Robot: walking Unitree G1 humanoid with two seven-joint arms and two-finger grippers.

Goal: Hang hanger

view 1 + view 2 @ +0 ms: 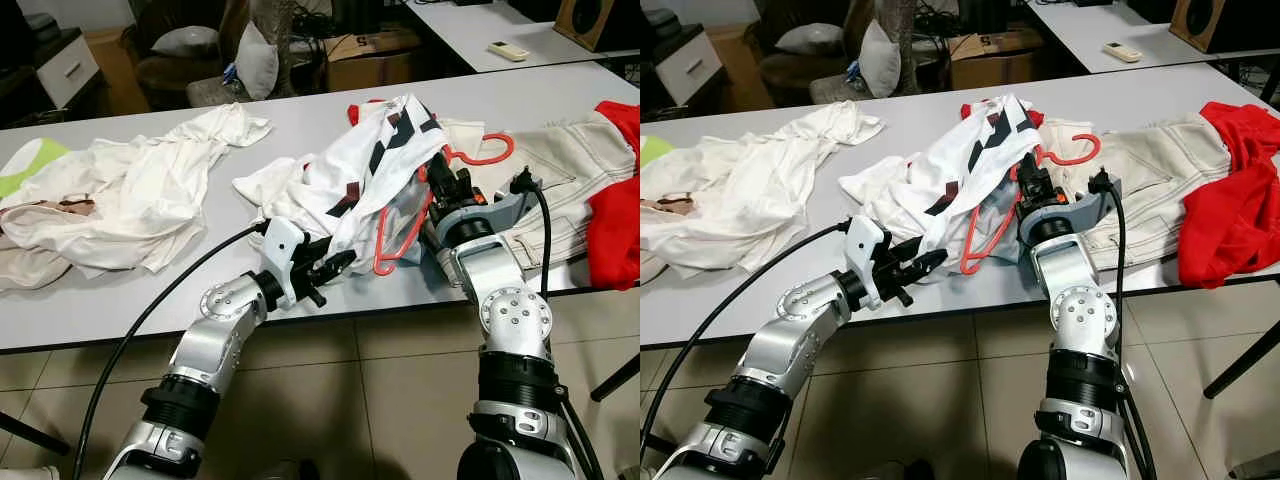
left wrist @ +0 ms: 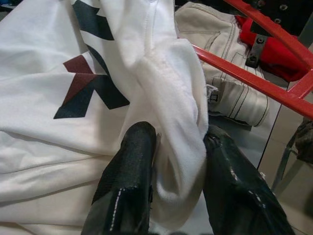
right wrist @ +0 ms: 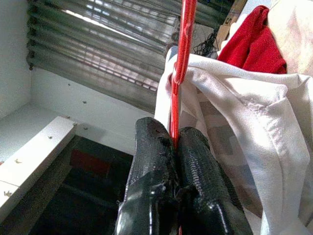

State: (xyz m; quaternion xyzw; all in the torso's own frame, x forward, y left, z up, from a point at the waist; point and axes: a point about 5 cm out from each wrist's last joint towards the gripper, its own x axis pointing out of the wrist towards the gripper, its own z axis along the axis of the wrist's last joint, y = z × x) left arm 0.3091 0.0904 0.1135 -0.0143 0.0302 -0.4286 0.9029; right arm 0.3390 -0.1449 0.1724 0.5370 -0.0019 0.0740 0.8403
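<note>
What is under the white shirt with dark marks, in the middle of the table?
A red hanger runs under the shirt; its hook and lower bar show, the rest is covered. The right claw grips the hanger, the left claw pinches the shirt's edge. The table beneath is hidden.

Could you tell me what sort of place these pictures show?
Probably a home living or work room used for sorting laundry: clothes lie spread over a long grey table, a chair with cushions stands behind it, and a remote control rests on a second white table. The floor is tiled.
</note>
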